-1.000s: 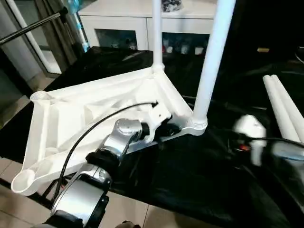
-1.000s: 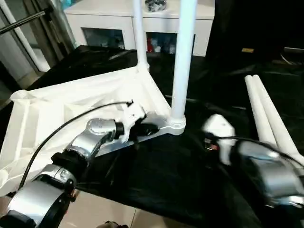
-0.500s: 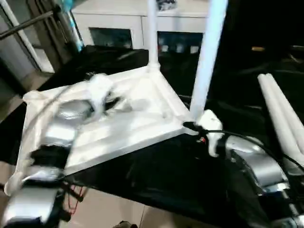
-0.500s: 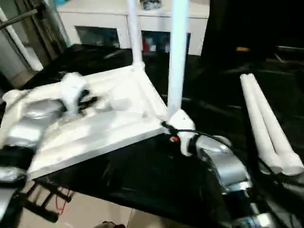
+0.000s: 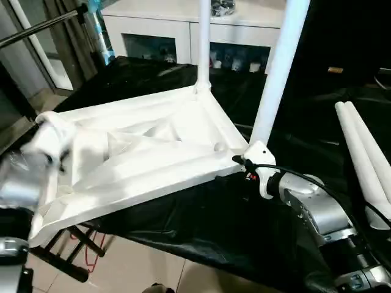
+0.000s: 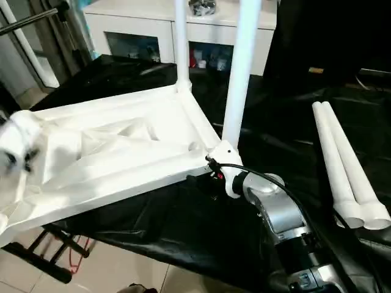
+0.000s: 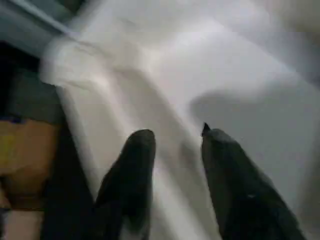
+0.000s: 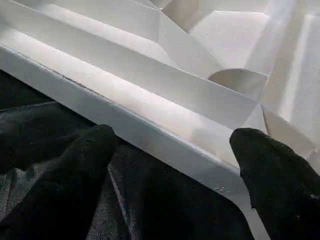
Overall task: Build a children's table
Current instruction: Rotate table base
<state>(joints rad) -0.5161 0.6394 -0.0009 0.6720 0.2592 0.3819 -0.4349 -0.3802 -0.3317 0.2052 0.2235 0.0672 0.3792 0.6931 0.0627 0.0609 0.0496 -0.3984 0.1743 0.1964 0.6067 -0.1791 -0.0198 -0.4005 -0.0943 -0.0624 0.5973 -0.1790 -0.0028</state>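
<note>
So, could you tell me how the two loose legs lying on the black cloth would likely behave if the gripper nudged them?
The two loose legs are round tubes lying side by side on the black cloth, so a sideways nudge would probably roll them. Being tapered, they would likely curve rather than roll straight. They look hollow at the near ends, so probably light and stiff.

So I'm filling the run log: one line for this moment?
tabletop upside down, two legs fitted | two spare legs lying right | right gripper open at near edge | left gripper open at left corner
</note>
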